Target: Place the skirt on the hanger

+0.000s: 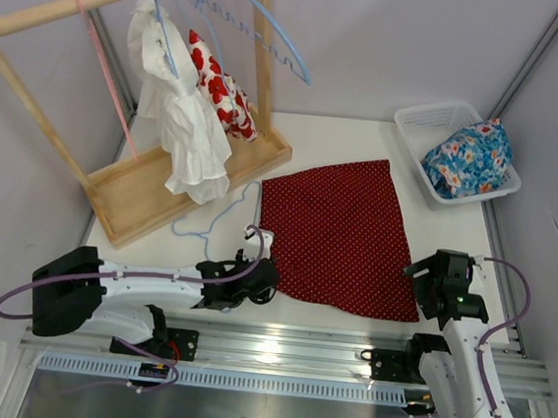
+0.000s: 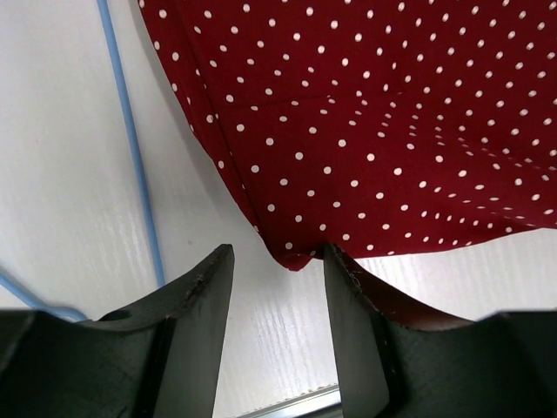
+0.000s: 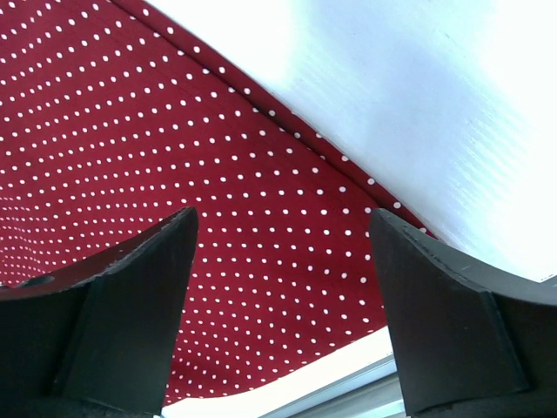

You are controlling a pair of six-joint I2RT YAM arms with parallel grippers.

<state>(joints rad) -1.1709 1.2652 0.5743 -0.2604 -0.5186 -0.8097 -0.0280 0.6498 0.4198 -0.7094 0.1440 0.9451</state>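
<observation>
Top cam's high behind me, looking down over the whole table (image 1: 364, 143). Both wrist cams sit close over the skirt (image 1: 341, 230), near edge, which top sees too.

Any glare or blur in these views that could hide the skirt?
Top view: sharp, one glint on the metal rail. Left wrist: skirt crisp, mild sheen on the table. Right wrist: table blown out white upper right, skirt dots clear.

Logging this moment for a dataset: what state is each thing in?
skirt: spread flat on the table.
hanger: lying flat beside the skirt.
left gripper: half open and closing, skirt corner between its fingers.
right gripper: open over the skirt's edge.
basket: holding a floral garment.
</observation>
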